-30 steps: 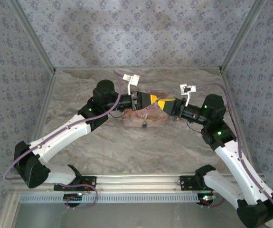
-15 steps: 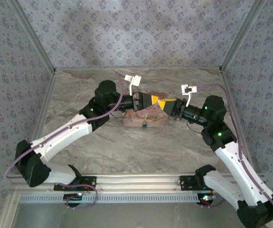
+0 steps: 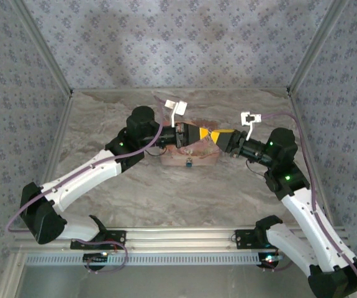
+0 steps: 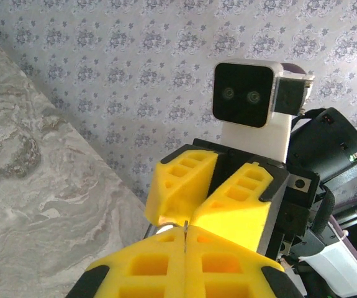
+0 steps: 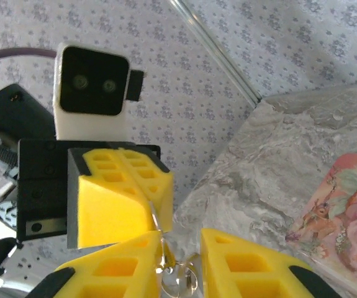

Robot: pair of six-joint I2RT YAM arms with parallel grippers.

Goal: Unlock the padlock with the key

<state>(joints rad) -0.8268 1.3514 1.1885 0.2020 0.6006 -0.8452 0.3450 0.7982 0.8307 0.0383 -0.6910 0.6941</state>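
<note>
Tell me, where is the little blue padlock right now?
In the top view, the padlock sits against the near edge of the pink box, roughly at the middle of the table.

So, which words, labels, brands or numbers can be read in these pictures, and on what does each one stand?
No text can be read anywhere.
Pink illustrated box: only flower pictures, no lettering visible.
White wrist camera of the right arm: plain black face, no brand.
Padlock: too small to read.
Key: a thin sliver, too small to show any stamp.
</note>
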